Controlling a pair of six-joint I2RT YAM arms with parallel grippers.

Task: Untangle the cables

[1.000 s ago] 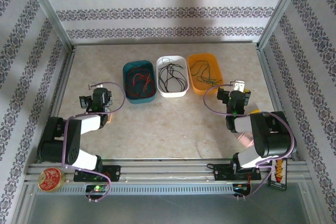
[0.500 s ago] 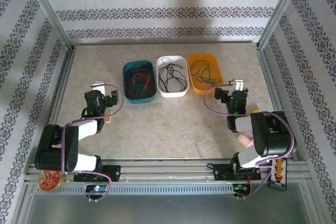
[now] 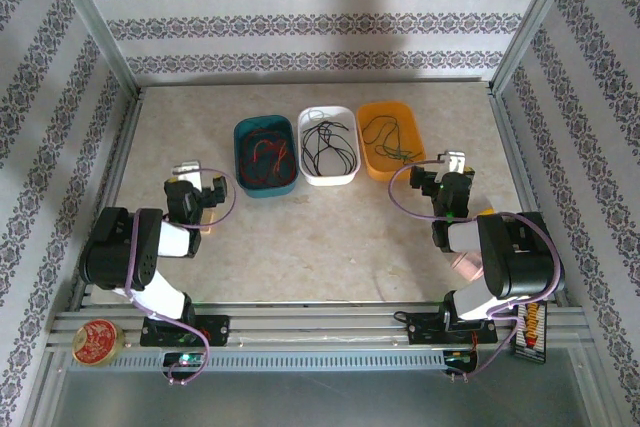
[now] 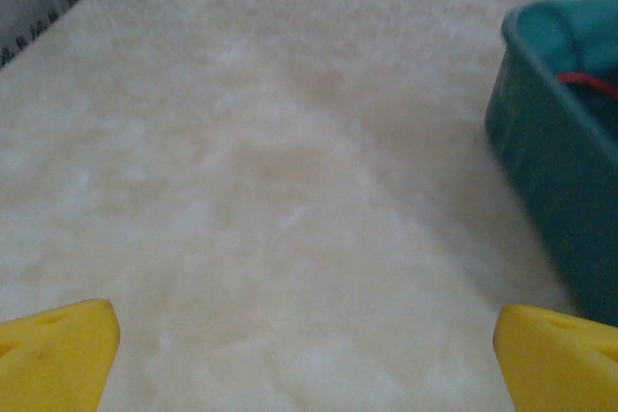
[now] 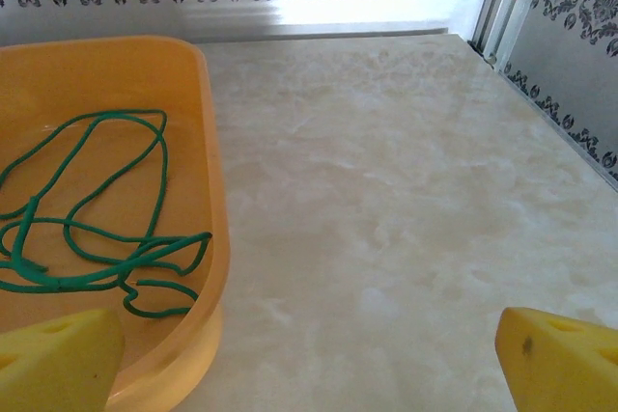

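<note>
Three trays are sitting in a row at the far side of the surface (image 3: 320, 247). On the left, the teal tray (image 3: 241, 139) is holding the red cables (image 3: 262, 159). In the middle, the white tray (image 3: 328, 180) is holding the black cables (image 3: 328, 142). On the right, the orange tray (image 3: 390, 105) is holding the green cables (image 5: 87, 229), which are lying in loose loops.

Each colour is lying in its own tray, so the sorting is looking almost done. I am guessing the next move is reaching into a tray and loosening a loop. That is calling for a slow, careful pinch on one thin strand, without bumping the tray.

The left claw (image 4: 309, 354) is hanging low just beside the teal tray, spread wide and holding nothing. The right claw (image 5: 309, 354) is hanging near the orange tray, spread wide too and touching nothing.
</note>
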